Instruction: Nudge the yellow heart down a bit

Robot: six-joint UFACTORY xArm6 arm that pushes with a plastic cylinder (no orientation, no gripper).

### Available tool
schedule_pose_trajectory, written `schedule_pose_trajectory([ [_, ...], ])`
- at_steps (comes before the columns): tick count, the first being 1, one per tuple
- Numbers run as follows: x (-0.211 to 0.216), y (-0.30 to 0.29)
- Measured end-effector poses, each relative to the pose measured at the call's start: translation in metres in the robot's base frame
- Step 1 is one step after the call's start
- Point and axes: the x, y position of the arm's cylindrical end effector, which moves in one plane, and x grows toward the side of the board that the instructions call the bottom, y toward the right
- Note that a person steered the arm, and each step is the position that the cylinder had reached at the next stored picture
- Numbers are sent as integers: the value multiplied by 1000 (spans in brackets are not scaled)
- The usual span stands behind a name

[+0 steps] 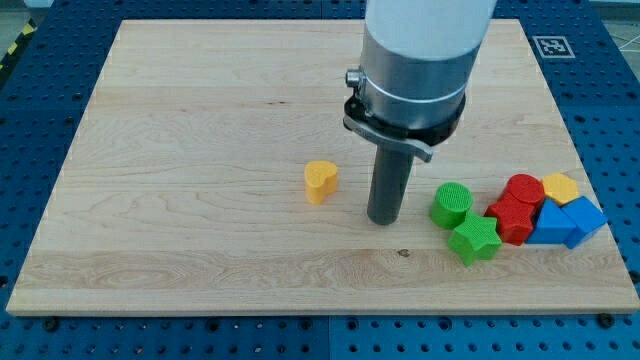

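Observation:
The yellow heart (321, 182) lies near the middle of the wooden board (200, 150). My tip (384, 219) rests on the board to the right of the heart and slightly below it, a short gap apart from it. The rod hangs from the grey arm body (415, 60) at the view's top. The green cylinder (452, 205) stands to the right of my tip.
A cluster sits at the board's lower right: a green star (475, 240), a red block (513, 219), a red cylinder (524, 188), a yellow block (561, 187), and blue blocks (567, 222). The blue perforated table (40, 100) surrounds the board.

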Motion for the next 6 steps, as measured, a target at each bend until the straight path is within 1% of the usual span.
schedule_pose_trajectory([
  [1,-35,-15],
  [2,-60,-18],
  [3,-72,-26],
  [4,-72,-36],
  [6,-70,-38],
])
